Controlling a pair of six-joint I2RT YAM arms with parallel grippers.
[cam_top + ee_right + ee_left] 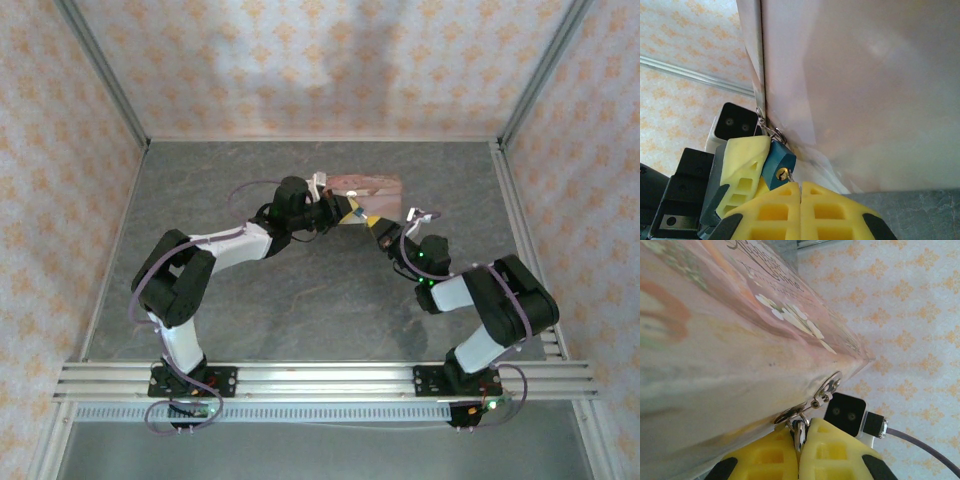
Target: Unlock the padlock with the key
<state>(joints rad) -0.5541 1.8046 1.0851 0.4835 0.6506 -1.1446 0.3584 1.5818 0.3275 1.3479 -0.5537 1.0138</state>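
Right gripper (800,191) pinches the slippery key (789,179) by its bow; my left gripper (801,440) clamps the light padlock (778,162).

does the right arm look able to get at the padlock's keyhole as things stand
Probably yes: the right gripper, shut, sits just below the padlock, whose keyhole end faces it uncovered. The left gripper holds on from the side, not across it.

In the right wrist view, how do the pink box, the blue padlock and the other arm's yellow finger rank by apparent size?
1. pink box, by far.
2. other arm's yellow finger.
3. padlock.
Finger and padlock sit together, so nearness hardly distorts their order.
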